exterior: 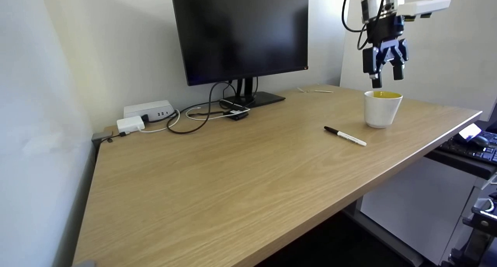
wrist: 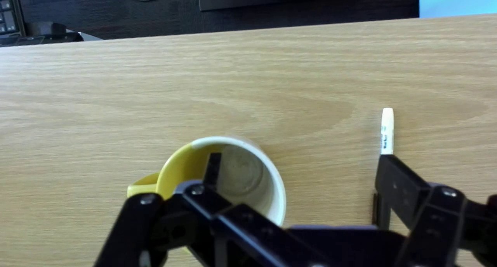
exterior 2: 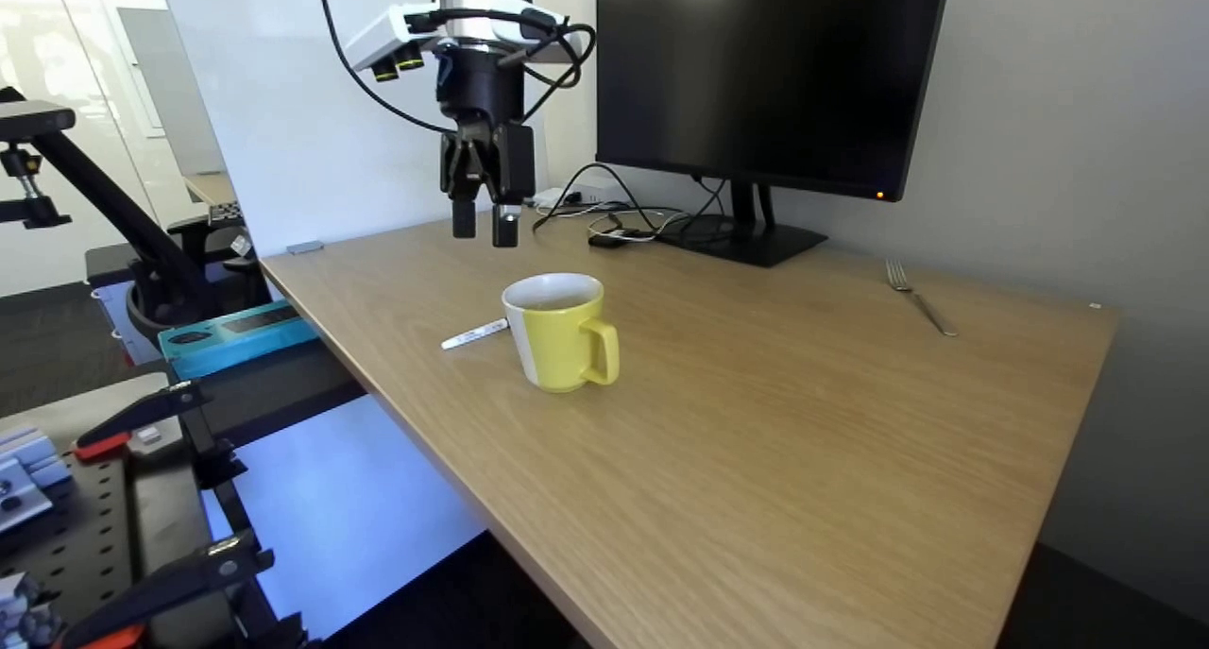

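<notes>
My gripper [exterior: 387,77] [exterior 2: 485,224] hangs in the air with its fingers wide apart and nothing between them. Below it stands an upright mug [exterior: 381,112] [exterior 2: 559,347], part white and part yellow, with a yellow handle [exterior 2: 604,351]. Seen from the wrist, one finger [wrist: 212,170] overlaps the mug's mouth, and the white inner wall [wrist: 268,193] shows. A white marker [exterior: 351,138] [exterior 2: 475,333] with a black cap lies beside the mug. The wrist view shows the marker's white end [wrist: 387,129], while the other finger [wrist: 400,185] hides most of the rest.
A monitor [exterior: 244,34] [exterior 2: 765,73] stands at the back of the wooden table [exterior: 217,181]. Cables and a white box [exterior: 149,110] lie left of its base in an exterior view. A fork [exterior 2: 918,298] rests near the wall. The table's edge [wrist: 248,33] runs close to the mug.
</notes>
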Tool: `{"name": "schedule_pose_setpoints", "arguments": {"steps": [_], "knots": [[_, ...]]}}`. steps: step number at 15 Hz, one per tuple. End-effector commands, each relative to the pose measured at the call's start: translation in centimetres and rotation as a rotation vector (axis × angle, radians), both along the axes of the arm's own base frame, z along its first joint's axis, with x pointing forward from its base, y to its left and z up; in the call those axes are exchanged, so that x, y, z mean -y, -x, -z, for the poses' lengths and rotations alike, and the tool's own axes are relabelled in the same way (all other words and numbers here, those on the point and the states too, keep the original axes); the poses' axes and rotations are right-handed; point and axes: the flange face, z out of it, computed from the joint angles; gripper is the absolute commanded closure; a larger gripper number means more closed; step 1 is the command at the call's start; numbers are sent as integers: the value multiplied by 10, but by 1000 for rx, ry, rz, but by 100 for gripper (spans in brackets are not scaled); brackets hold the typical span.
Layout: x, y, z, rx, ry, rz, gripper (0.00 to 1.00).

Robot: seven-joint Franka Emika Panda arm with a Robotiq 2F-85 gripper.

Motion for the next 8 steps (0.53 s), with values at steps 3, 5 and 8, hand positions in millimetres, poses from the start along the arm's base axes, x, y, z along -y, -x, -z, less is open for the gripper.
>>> {"name": "schedule_pose_setpoints", "arguments": {"steps": [3,5,8], "knots": [[21,-27,26,-4,-18,-5,0],[30,-33,34,-4,-21,1,0],[36,-36,46,-14,-32,6,0]]}}
